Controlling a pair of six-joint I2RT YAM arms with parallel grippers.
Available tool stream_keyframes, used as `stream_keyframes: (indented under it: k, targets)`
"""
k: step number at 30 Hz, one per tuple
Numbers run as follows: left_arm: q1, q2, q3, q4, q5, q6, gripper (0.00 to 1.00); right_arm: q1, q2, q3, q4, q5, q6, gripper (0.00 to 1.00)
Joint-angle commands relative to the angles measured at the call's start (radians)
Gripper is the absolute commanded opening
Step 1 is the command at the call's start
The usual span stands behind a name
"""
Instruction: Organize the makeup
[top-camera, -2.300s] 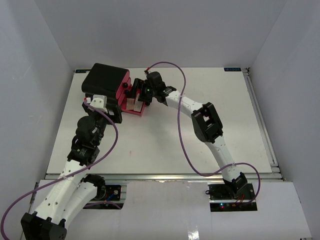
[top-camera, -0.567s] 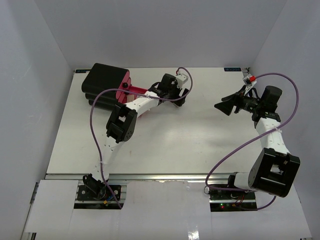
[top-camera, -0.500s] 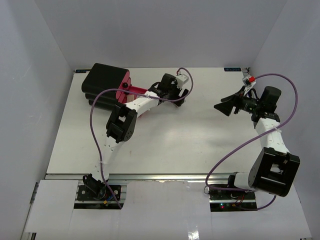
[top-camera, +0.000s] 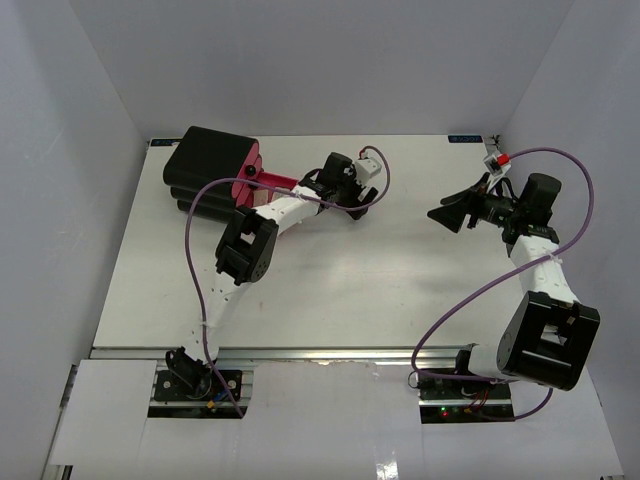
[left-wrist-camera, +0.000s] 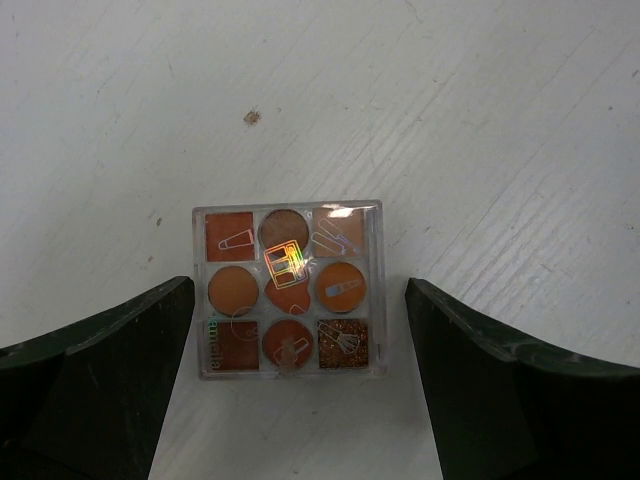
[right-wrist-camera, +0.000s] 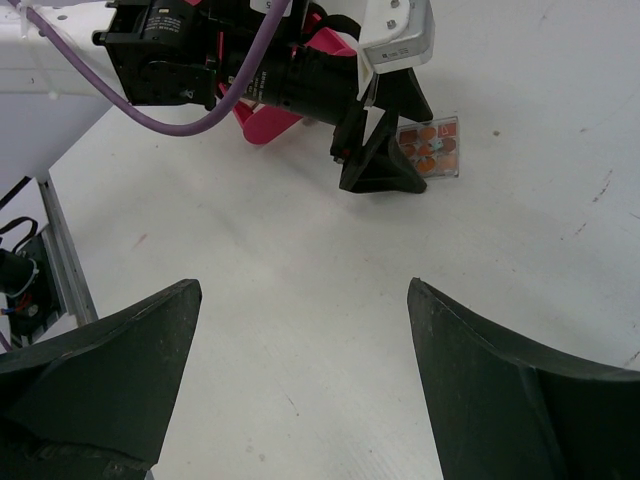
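Small square palette (left-wrist-camera: 288, 288) — clear lid, nine orange-brown pans — flat on the white table (left-wrist-camera: 480, 120), between the spread fingers of my left gripper (left-wrist-camera: 297, 300). I judge it light, stiff, slick, crackable; I'd pinch its side edges. My right gripper (right-wrist-camera: 303, 300) hangs well apart, fingers spread, empty.

Scuffed white table (top-camera: 400, 290), plain grey walls (top-camera: 330, 60) on three sides, soft even light

1. Square palette (left-wrist-camera: 288, 290) lies flat between the left gripper's (left-wrist-camera: 298, 300) spread fingers, gap either side.
2. Black box (top-camera: 210, 160) plus open pink drawer (top-camera: 264, 181) crowd far left.
3. Right gripper (top-camera: 447, 214) hangs well right, apart.
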Motion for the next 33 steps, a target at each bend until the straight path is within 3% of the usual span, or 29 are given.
stream_keyframes:
  k: [1,5,13,20,27,33]
  targets:
    - [-0.007,0.0,-0.002,-0.012,0.005,0.023,0.95,-0.005,0.003,-0.005,0.047,-0.029,0.019,0.9]
    - [-0.007,0.008,0.008,-0.013,-0.027,0.001,0.75,-0.004,0.001,-0.009,0.054,-0.034,0.028,0.9]
    - [-0.007,-0.008,-0.004,-0.016,-0.043,-0.05,0.48,-0.004,-0.01,-0.015,0.069,-0.036,0.036,0.9]
    - [-0.007,-0.171,-0.09,0.013,-0.082,-0.165,0.17,-0.004,-0.013,-0.018,0.072,-0.037,0.04,0.9]
    - [0.017,-0.429,-0.36,0.082,-0.148,-0.278,0.1,-0.004,-0.016,-0.023,0.084,-0.039,0.048,0.9]
    - [0.132,-0.609,-0.556,0.089,-0.167,-0.449,0.09,-0.002,-0.019,-0.029,0.092,-0.039,0.056,0.9]
